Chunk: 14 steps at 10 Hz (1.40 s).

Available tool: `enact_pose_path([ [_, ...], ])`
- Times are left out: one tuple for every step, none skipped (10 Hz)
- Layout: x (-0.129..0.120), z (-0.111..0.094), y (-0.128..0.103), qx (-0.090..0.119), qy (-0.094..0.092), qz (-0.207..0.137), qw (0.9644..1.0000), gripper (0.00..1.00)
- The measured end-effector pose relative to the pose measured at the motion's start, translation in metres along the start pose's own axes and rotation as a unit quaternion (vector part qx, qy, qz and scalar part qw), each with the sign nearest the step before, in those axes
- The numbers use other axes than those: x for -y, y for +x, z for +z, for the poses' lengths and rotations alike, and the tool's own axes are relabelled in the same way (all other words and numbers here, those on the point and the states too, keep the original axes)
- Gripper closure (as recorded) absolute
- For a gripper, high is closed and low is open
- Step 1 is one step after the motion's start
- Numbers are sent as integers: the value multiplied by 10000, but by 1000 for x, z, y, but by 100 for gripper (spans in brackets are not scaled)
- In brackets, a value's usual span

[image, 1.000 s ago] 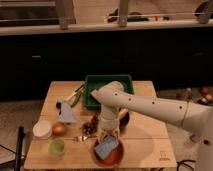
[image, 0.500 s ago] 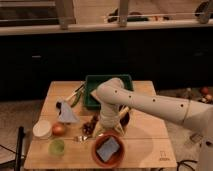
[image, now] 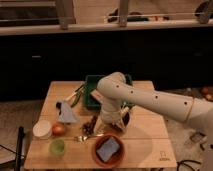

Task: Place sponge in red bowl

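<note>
The blue-grey sponge (image: pixel 109 148) lies inside the red bowl (image: pixel 96 155), which stands near the front edge of the wooden table (image: pixel 145 145). My gripper (image: pixel 107 125) hangs from the white arm just behind and above the bowl, pointing down. It is open and holds nothing. It is apart from the sponge.
A green bin (image: pixel 92 85) stands at the back, partly behind the arm. A dark bowl (image: pixel 126 119) is to the right of the gripper. Dark grapes (image: pixel 89 128), a fork (image: pixel 84 137), an orange (image: pixel 58 129), a white bowl (image: pixel 42 129), a green cup (image: pixel 57 146) and a grey cloth (image: pixel 66 114) lie to the left.
The gripper was open just behind and above the red bowl with the sponge in it. It has risen a little.
</note>
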State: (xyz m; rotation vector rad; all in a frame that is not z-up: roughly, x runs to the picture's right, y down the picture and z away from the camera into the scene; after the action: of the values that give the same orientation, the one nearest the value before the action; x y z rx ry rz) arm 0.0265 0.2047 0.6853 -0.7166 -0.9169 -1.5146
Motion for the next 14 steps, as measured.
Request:
enact_pose_path([
  [-2,-6,1,-57,11,32,10000,20],
  [-3,-11,1,-100,16,45,9999,20],
  [-4,-14,2,-141,13,52,9999,20],
  [-4,-15,3,-148,18,60,9999,20],
  [-4,-15,3,-149,19,57,9999,20],
  [-4,-15,3,-152,22,57,9999,20],
  [-4,-15,3,-152,22,57,9999,20],
  [-4,-15,3,-152,22,58,9999,20],
  [-4,-15,3,-153,23,60,9999,20],
  [-4,-15,3,-153,23,60,9999,20],
  [-4,-15,3,-154,25,65,9999,20],
  [-5,-15,3,-154,26,68,9999,20],
  [-4,-15,3,-154,25,65,9999,20],
  [-4,-15,3,-154,25,65,9999,20],
])
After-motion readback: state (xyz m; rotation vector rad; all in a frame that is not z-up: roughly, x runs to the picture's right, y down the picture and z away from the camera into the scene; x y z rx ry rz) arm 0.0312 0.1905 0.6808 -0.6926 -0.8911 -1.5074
